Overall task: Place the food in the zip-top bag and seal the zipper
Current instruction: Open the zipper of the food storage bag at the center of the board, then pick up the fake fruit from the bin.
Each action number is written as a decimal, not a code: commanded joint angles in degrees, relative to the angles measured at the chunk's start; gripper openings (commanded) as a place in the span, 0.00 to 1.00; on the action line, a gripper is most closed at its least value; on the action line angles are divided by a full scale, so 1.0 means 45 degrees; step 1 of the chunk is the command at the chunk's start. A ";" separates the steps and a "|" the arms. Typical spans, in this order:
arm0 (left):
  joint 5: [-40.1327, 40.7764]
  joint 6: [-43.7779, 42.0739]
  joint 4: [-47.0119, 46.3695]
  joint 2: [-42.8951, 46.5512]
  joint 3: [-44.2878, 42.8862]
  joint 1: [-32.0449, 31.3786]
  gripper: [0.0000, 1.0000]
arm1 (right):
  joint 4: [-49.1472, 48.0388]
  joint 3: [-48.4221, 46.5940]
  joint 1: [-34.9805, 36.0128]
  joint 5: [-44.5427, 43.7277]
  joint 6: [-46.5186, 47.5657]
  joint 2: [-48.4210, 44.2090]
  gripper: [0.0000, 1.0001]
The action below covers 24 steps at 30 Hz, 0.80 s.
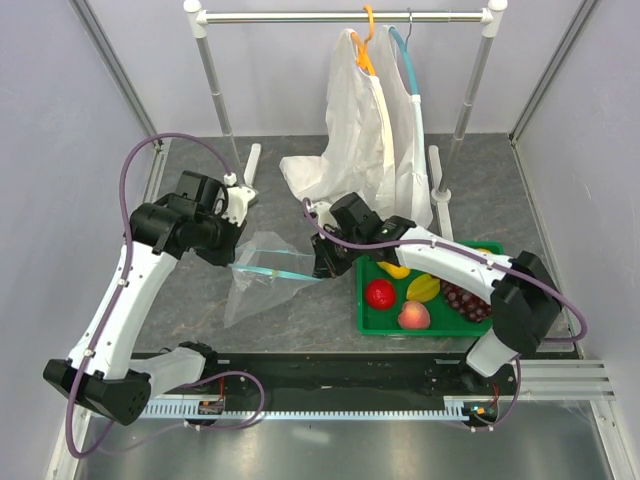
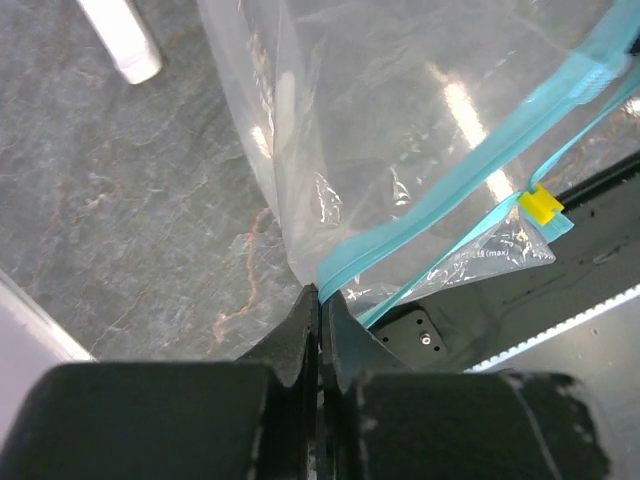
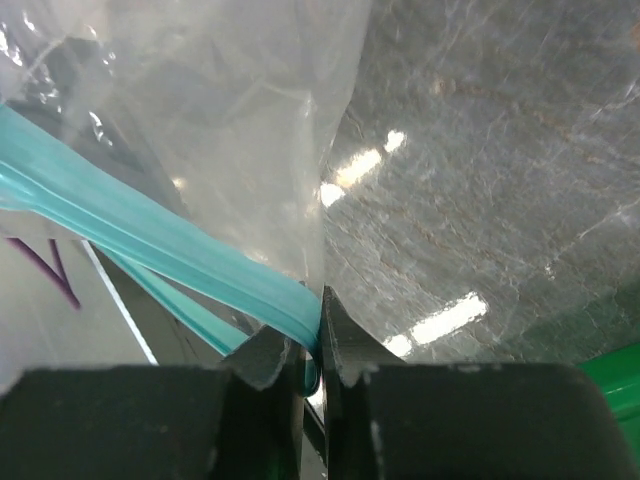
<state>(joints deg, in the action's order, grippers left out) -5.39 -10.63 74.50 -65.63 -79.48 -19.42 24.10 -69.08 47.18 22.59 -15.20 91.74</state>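
The clear zip-top bag (image 1: 262, 275) hangs stretched between my two grippers above the table, its teal zipper (image 1: 280, 273) running left to right. My left gripper (image 1: 232, 262) is shut on the zipper's left end (image 2: 335, 272), and a yellow slider (image 2: 540, 205) sits further along the strip. My right gripper (image 1: 322, 270) is shut on the zipper's right end (image 3: 285, 300). The food lies in a green tray (image 1: 368, 318): a red round fruit (image 1: 380, 294), a peach (image 1: 414, 316), a yellow piece (image 1: 423, 288) and a dark grape bunch (image 1: 466, 300). The bag looks empty.
A clothes rack (image 1: 345, 16) stands at the back with white garments (image 1: 365, 140) on an orange and a teal hanger. Its white feet (image 1: 250, 165) rest on the grey table. A black rail (image 1: 340, 375) runs along the near edge.
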 commanded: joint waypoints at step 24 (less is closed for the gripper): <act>-0.2298 -0.0567 -0.1809 -0.1451 0.2233 0.0077 0.02 | 0.3590 -0.1799 0.0043 -0.1074 0.4545 -0.2784 0.98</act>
<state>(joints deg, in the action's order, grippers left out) -13.06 -11.94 68.38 -71.11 -68.71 -19.29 36.56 -75.53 47.48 17.56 -1.96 87.94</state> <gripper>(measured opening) 0.027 0.973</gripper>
